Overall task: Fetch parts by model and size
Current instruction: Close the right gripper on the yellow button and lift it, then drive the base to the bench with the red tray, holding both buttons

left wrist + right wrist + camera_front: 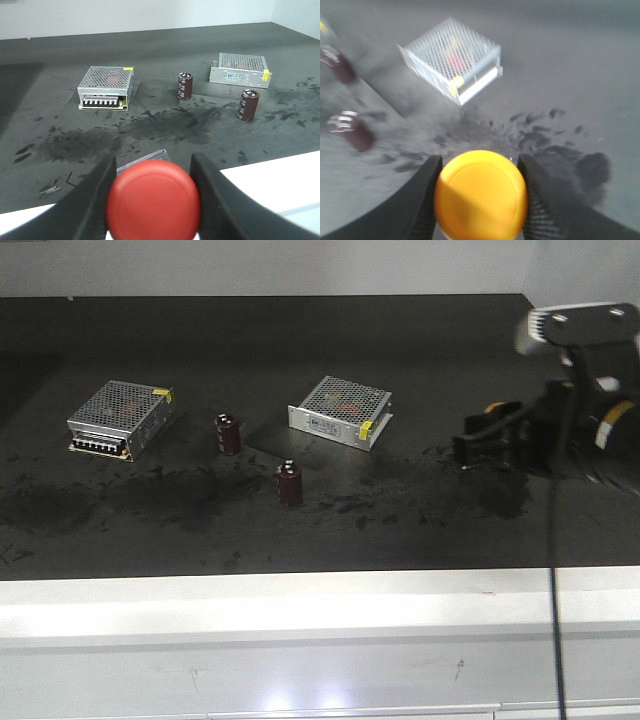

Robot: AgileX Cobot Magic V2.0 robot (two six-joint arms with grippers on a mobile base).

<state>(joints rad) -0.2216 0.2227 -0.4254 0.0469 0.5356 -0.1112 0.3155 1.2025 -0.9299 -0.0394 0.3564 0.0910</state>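
In the left wrist view my left gripper point(152, 200) is shut on the red push-button switch point(153, 197). Its round red cap fills the gap between the black fingers point(90, 200), and a corner of its grey base point(145, 161) peeks out behind. It is held over the table's front edge. In the right wrist view my right gripper point(480, 195) is shut on the yellow push-button switch point(481, 192), above the dark table. In the front view the right gripper point(470, 445) is at the right, with a bit of yellow cap point(494, 407) showing. The left gripper is out of the front view.
Two silver perforated power supply boxes point(122, 417) point(341, 410) and two dark brown capacitors point(228, 434) point(289, 483) stand on the smudged black table point(420, 530). A white ledge point(300, 605) runs along the front edge.
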